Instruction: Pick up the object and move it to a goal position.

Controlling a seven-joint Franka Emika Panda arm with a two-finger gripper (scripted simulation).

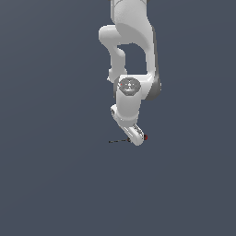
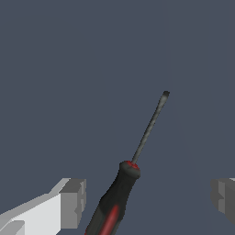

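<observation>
Screwdriver (image 2: 124, 188) sits between the fingers (image 2: 73, 202) in the wrist view — handle low in the frame's centre, black with a red stripe, the thin dark shaft running up and to the right to a flat tip near mid-frame. The fingers stand spread wide, one grey pad at lower left and the other at the right edge, neither touching the handle. In the exterior view the fingers (image 1: 136, 137) hang just below centre of the frame, right over the screwdriver (image 1: 118, 141) — its shaft pokes out leftward, a red spot showing on the right. The white arm (image 1: 131, 55) rises to the top edge. The plain grey-blue surface (image 1: 46, 184) fills the rest.
</observation>
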